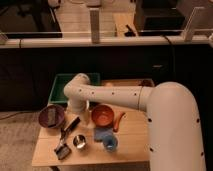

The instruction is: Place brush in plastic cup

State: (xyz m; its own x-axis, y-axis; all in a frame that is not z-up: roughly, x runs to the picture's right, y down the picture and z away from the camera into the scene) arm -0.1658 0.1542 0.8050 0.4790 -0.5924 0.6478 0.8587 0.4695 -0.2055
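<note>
The black brush (pixel 62 149) lies on the wooden table (pixel 130 142) near its front left corner, greyish head toward the front edge, handle pointing back. The light-blue plastic cup (pixel 110 144) stands upright to the right of it, beyond the steel cup (pixel 79 142). My gripper (pixel 69 127) hangs from the white arm (pixel 115 95) and reaches down to the left of the orange bowl. It is just behind the brush's handle end. Whether it touches the brush cannot be told.
A purple bowl (pixel 51 116) sits at the table's left. An orange bowl (pixel 104 115) is in the middle, with an orange curved item (pixel 119 121) beside it. A blue cloth (pixel 101 134) lies by the blue cup. A green tray (pixel 62 86) is at the back left.
</note>
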